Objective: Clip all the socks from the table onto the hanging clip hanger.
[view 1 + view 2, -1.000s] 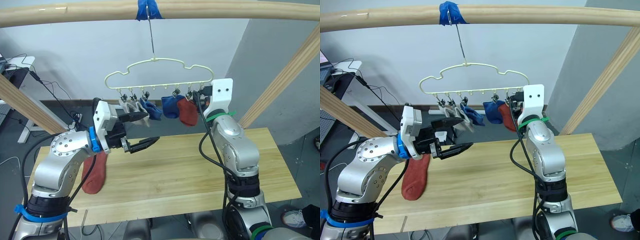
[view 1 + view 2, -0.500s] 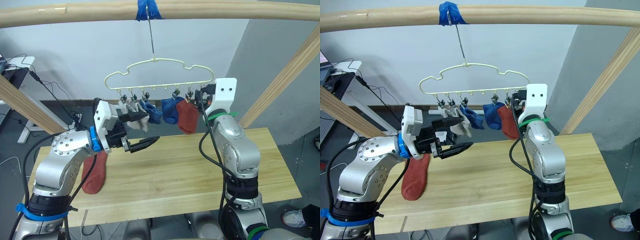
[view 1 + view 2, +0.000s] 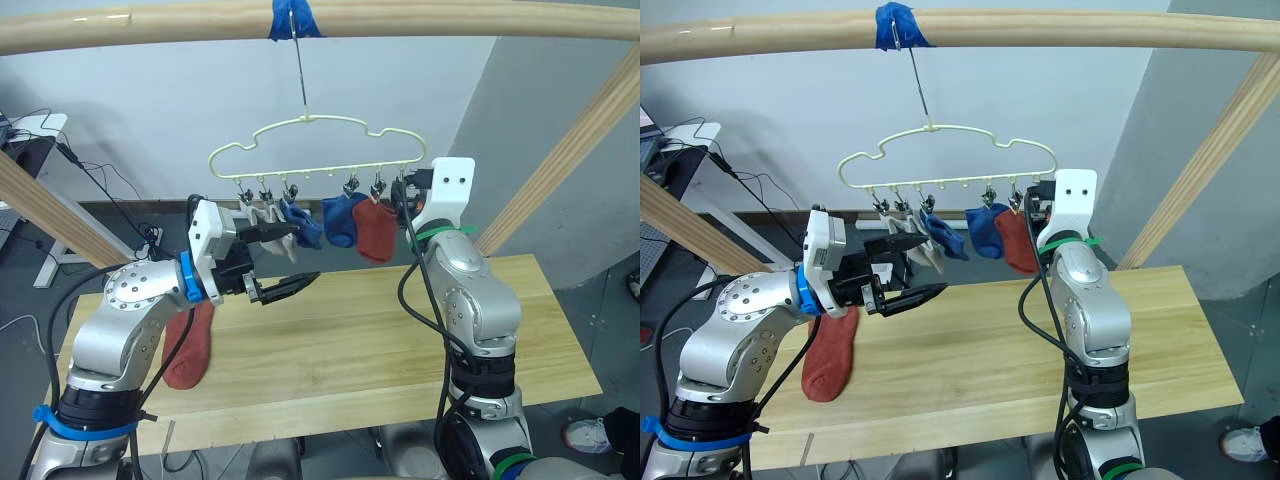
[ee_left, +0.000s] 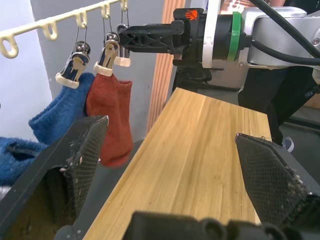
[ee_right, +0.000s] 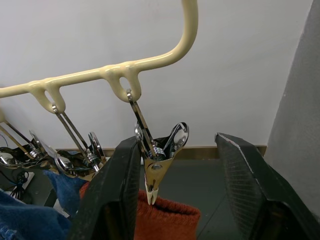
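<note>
**One rust-red sock lying on the surface, five hanging from the clips**

Nearest, the wide surface (image 3: pixel 380 350) of pale wood planks is carrying a single rust-red sock (image 3: pixel 190 345), which is lying flat near its left end, partly behind the left arm. The rest of the planks are showing bare grain.

Above that sock the left claw (image 3: pixel 283 262) is hovering over the surface with its two black fingers spread wide and nothing between them; it is pointing toward the hanging socks, close to the light grey pair.

Further back, the clip hanger (image 3: pixel 316 150) is hanging by its slim hook from the round wooden pole (image 3: pixel 400 18), at a wrap of blue tape (image 3: pixel 295 18). From its row of small metal clips, reading from the robot's left, two light grey socks (image 3: pixel 262 218) are dangling together, then a blue sock (image 3: pixel 305 222), a second blue sock (image 3: pixel 341 218), and a rust-red sock (image 3: pixel 376 230).

The right claw (image 5: pixel 175 192) is raised at the hanger's right end. Its fingers are standing apart on either side of the last metal clip (image 5: pixel 159 160), which is hanging between them without being pressed; that clip is carrying no sock, and the red sock's cuff is sitting just below and beside it.

Behind everything, a pale wall (image 3: pixel 150 110) is running across, with cables (image 3: pixel 110 190) trailing down at the robot's left.
</note>
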`<state>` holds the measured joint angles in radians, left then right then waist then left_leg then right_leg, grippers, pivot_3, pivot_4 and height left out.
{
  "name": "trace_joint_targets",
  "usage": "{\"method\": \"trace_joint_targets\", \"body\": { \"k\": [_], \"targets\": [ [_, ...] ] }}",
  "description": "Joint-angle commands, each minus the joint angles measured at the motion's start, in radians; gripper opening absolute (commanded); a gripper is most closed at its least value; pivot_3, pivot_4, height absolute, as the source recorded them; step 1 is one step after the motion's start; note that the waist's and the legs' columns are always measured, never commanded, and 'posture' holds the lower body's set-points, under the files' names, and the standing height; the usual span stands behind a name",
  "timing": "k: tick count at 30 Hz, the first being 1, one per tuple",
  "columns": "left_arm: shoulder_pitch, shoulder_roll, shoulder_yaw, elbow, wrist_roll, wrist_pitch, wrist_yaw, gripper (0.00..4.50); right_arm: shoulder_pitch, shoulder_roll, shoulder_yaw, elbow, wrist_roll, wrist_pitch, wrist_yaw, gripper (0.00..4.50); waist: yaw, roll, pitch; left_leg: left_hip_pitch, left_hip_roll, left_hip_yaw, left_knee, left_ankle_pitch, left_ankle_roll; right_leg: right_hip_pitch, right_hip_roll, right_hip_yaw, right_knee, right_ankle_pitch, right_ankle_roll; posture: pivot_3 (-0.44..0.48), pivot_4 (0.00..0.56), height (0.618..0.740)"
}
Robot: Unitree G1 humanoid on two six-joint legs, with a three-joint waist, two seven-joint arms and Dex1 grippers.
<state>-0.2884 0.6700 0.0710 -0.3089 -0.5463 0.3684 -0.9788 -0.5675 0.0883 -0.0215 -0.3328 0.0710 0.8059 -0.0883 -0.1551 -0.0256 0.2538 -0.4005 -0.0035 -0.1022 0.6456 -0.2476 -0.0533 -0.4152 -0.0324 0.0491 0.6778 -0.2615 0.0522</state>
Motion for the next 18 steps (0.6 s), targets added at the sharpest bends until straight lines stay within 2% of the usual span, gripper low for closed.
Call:
{"method": "trace_joint_targets", "body": {
  "k": [1, 2, 7, 18],
  "targets": [
    [-0.011, -0.003, -0.002, -0.015, 0.001, -0.018, -0.008, 4.50, -0.009, 0.003, -0.004, -0.060, 0.019, -0.023, 0.009, 2.01, -0.002, 0.000, 0.000, 0.000, 0.000, 0.000, 0.000, 0.000, 0.000, 0.000, 0.000, 0.000, 0.000, 0.000, 0.000, -0.235, 0.210, 0.740],
    [-0.011, -0.003, -0.002, -0.015, 0.001, -0.019, -0.008, 4.50, -0.009, 0.003, -0.001, -0.062, 0.022, -0.024, 0.013, 1.81, -0.002, 0.000, 0.000, 0.000, 0.000, 0.000, 0.000, 0.000, 0.000, 0.000, 0.000, 0.000, 0.000, 0.000, 0.000, -0.235, 0.210, 0.740],
    [-0.011, -0.003, -0.003, -0.015, 0.002, -0.019, -0.007, 4.50, -0.008, 0.005, 0.005, -0.068, 0.028, -0.032, 0.025, 0.19, -0.008, 0.000, 0.000, 0.000, 0.000, 0.000, 0.000, 0.000, 0.000, 0.000, 0.000, 0.000, 0.000, 0.000, 0.000, -0.237, 0.210, 0.740],
    [0.012, -0.010, 0.000, -0.018, 0.008, -0.024, 0.003, 4.50, 0.001, -0.007, 0.022, -0.071, 0.028, -0.041, 0.033, 0.12, -0.011, 0.000, 0.000, 0.000, 0.000, 0.000, 0.000, 0.000, 0.000, 0.000, 0.000, 0.000, 0.000, 0.000, 0.000, -0.238, 0.210, 0.740]
  ]
}}
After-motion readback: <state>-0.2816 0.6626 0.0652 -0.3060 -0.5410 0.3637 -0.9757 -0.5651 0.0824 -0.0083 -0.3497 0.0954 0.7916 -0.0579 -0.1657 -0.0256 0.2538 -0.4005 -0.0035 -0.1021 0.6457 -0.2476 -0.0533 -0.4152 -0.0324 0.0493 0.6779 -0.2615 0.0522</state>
